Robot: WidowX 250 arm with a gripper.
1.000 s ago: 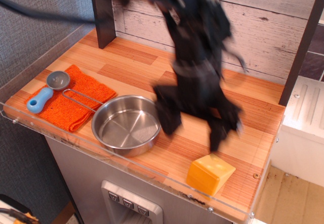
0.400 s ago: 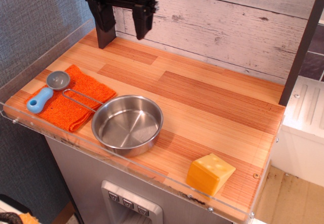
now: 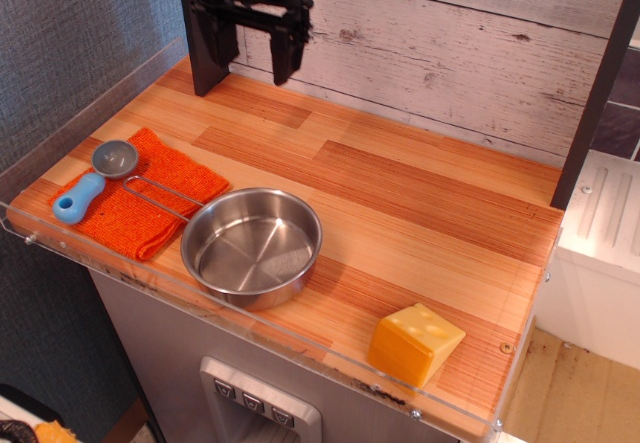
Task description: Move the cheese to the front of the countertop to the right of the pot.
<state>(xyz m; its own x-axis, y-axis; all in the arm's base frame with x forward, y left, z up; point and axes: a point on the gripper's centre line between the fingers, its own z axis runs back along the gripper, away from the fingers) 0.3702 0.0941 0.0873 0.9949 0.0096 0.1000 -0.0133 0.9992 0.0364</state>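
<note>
Gripper [image 3: 252, 48] up at upper left of frame, jaws apart, empty, above the countertop's [image 3: 420, 193] back edge. Cheese [image 3: 415, 342] sits lower right, at front rim, right of the pot [image 3: 250, 247]. Cheese lies diagonally down-right from gripper, well apart; looks placed already.

- A wall of whitewashed wooden planks [image 3: 450, 63] fills the upper middle of the frame; the boards run horizontally and show grey knots and scratches.
- A grey-blue textured panel [image 3: 70, 33] covers the left side, from top to bottom.
- A dark post [image 3: 600, 88] stands slanted at the right edge.
- Behind it, at the far right, there is a white cabinet [image 3: 600, 263] with screws.
- In the lower right corner a light wooden floor [image 3: 560, 383] is visible.
- The light is soft and even.
</note>
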